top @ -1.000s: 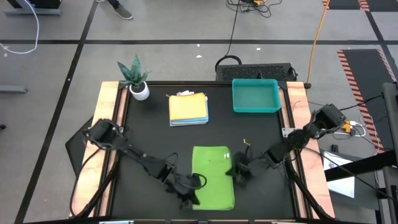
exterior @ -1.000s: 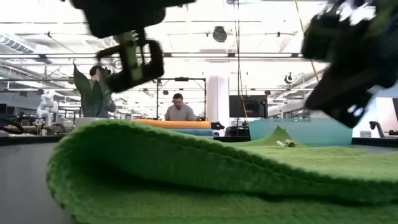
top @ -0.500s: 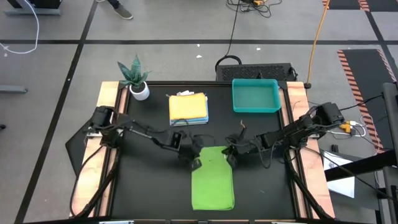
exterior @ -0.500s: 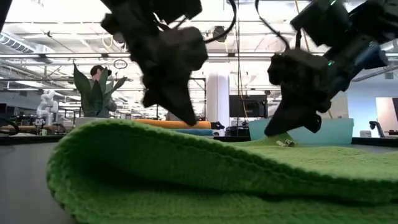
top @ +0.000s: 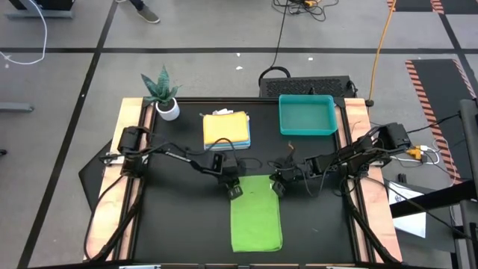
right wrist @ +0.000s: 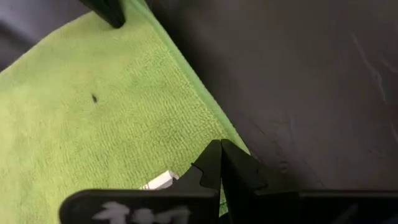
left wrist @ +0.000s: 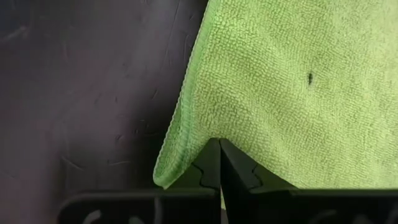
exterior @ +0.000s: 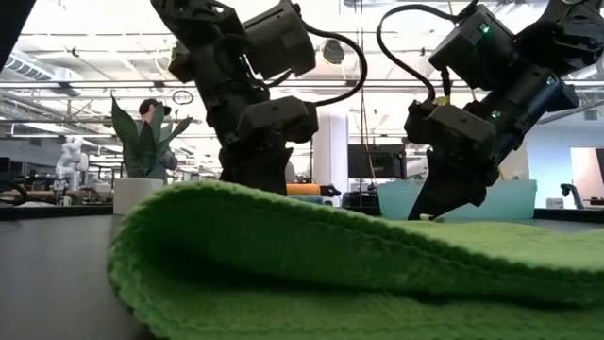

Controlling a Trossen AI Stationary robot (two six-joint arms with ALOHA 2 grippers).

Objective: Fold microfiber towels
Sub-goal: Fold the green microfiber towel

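Note:
The lime green towel lies folded in a long rectangle on the black table, its rounded near fold filling the low view. My left gripper is shut at the towel's far left corner. My right gripper is shut at its far right corner, beside a small white tag. A stack of folded towels, yellow on top with light blue under it, rests at the back. My left gripper sets its shut fingertips on the towel's top layer just inside the far left corner, slanting down from the table's left. The towel lies on the table. Whether cloth is caught between the fingers, I cannot tell. My right gripper sets its shut fingertips on the towel close to its right edge at the far end, slanting down from the table's right. The cloth lies flat beneath them. Whether any cloth is caught between the fingers, I cannot tell.
A teal plastic tray stands at the far right of the table. A potted plant stands at the far left corner. Bare black table lies on both sides of the green towel. A person shows in the room behind.
My left gripper has gone from the towel's near left part toward the far edge, to the far left corner. My right gripper has gone left and toward the far edge, to the far right corner. Both have tipped further down. The towel's near fold has drawn in slightly.

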